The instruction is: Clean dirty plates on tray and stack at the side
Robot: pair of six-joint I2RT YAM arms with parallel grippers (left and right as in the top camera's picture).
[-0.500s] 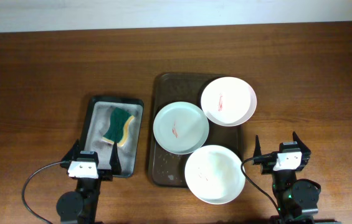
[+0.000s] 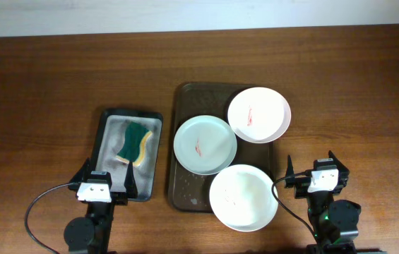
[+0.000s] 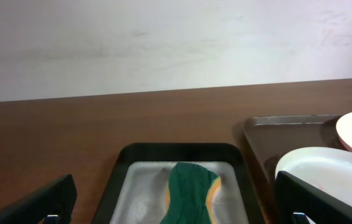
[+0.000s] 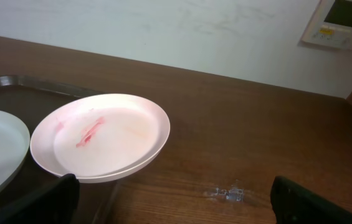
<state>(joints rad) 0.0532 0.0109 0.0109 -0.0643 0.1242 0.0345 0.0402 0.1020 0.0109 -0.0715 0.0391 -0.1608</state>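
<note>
On the dark brown plastic tray sit 3 round dishes: a pale green plate, a pink plate, a white plate — 2 clearly streaked red. The left gripper and right gripper both gape wide, empty. The pink plate overhangs the tray's rim — a clumsy nudge could tip it. The right gripper has edged slightly downward since a moment ago.
</note>
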